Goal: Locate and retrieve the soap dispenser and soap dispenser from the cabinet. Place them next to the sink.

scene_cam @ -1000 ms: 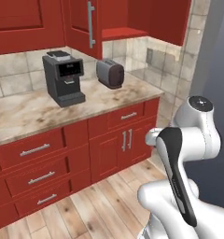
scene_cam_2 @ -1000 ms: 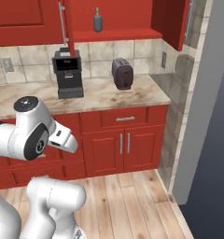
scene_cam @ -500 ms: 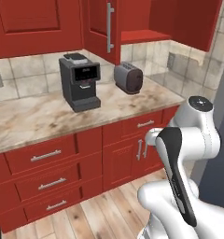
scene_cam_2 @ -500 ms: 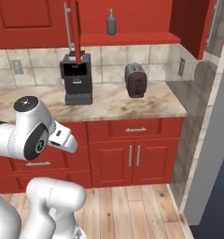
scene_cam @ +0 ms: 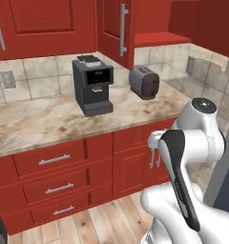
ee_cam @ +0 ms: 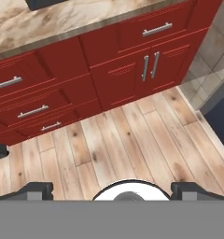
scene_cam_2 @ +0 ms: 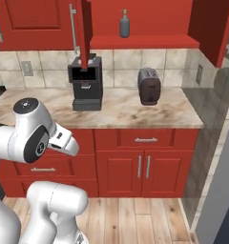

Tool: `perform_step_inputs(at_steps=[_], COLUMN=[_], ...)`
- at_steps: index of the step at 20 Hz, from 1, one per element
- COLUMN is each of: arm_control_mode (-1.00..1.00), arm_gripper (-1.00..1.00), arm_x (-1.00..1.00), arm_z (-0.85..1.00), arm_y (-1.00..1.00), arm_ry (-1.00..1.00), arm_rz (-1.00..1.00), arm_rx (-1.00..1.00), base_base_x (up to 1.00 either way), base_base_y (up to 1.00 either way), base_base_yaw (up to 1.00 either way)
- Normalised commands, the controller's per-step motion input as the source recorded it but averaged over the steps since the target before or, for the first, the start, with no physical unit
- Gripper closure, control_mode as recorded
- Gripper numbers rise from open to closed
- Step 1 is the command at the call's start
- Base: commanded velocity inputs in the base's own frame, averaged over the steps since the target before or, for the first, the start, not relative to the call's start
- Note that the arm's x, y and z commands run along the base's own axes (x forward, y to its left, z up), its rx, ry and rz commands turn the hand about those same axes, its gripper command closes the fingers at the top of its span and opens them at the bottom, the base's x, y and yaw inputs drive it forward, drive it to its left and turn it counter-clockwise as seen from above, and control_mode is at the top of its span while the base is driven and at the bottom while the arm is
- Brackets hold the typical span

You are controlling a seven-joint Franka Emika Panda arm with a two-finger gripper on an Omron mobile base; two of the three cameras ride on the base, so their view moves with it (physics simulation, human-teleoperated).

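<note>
Soap dispenser (scene_cam_2: 124, 24) stands tiny (pump color indistinct) on cabinet (scene_cam_2: 145, 42) shelf.

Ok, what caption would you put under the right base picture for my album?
A grey soap dispenser waits on the open red cabinet's shelf, above the coffee machine and toaster.

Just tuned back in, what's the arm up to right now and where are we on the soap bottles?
Nothing is being handled. The gripper points down at the wooden floor in front of the red base units, its fingers spread with nothing between them. The red wall cabinet has its door swung open, and a dark grey pump bottle stands untouched on its shelf. Below, a black coffee machine and dark toaster sit on the marbled counter. Retrieval has not begun.
</note>
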Motion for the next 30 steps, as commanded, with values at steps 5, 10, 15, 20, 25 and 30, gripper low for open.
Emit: perform_step_inputs(at_steps=[5, 10, 15, 20, 25, 30], arm_control_mode=[1.00, 1.00, 1.00, 1.00, 1.00, 1.00], arm_gripper=[-1.00, -1.00, -1.00, -1.00, -1.00, -1.00], arm_x=[0.00, 0.00, 0.00, 0.00, 0.00, 0.00], arm_z=[0.00, 0.00, 0.00, 0.00, 0.00, 0.00], arm_y=[0.00, 0.00, 0.00, 0.00, 0.00, 0.00], arm_ry=[0.00, 0.00, 0.00, 0.00, 0.00, 0.00], arm_rz=[0.00, 0.00, 0.00, 0.00, 0.00, 0.00], arm_rx=[0.00, 0.00, 0.00, 0.00, 0.00, 0.00], base_base_x=[0.42, 0.43, 0.39, 0.38, 0.31, 0.41], base_base_y=[-0.52, -0.52, -0.44, -0.40, -0.32, -0.25], base_base_yaw=[0.19, 0.15, 0.13, 0.12, 0.10, 0.09])
